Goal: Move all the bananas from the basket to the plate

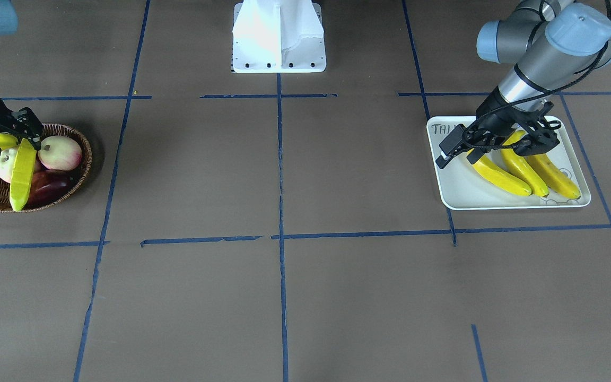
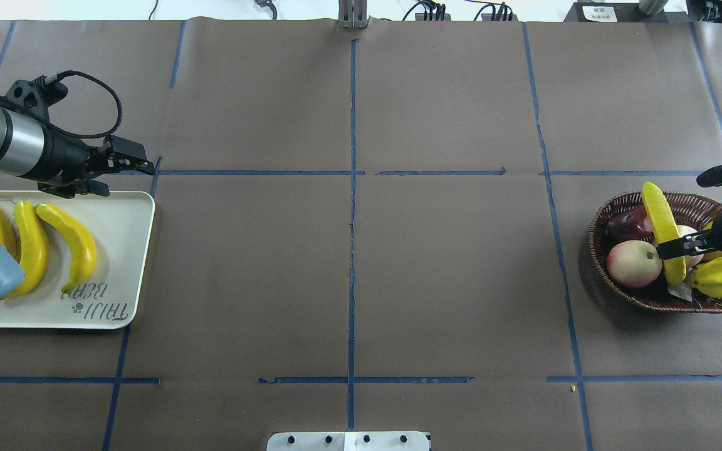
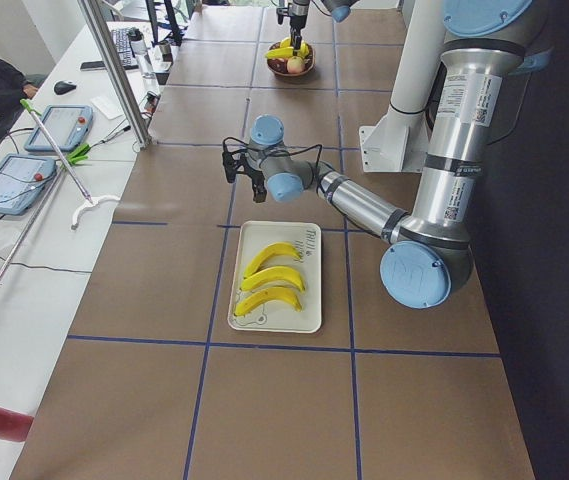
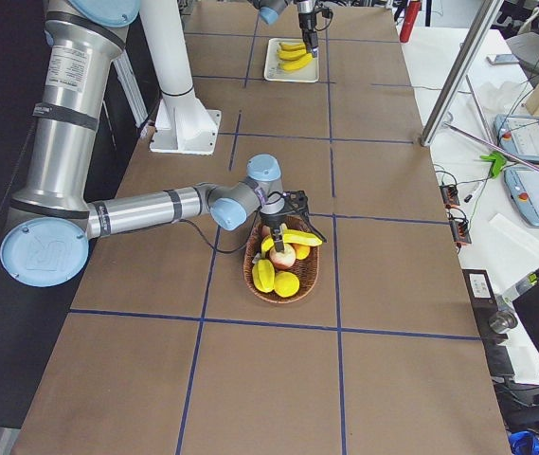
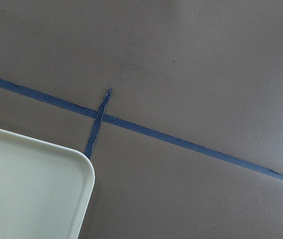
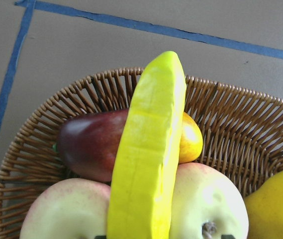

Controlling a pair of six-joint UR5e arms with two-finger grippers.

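About to be clamped near its end in right end effector [image 1: 23, 139], frame left, likely to pivot and slip: long yellow-green banana [image 1: 22, 175], over brown wicker basket [image 1: 84, 170].

The basket [image 1: 84, 170] is cut off at the front view's 9 o'clock edge, the left arm [image 1: 528, 74] hides the top ends of the bananas [image 1: 499, 178] and most letters on the plate [image 1: 459, 191], and the right wrist view cuts off the long yellow fruit [image 6: 148, 164] at 6 o'clock.
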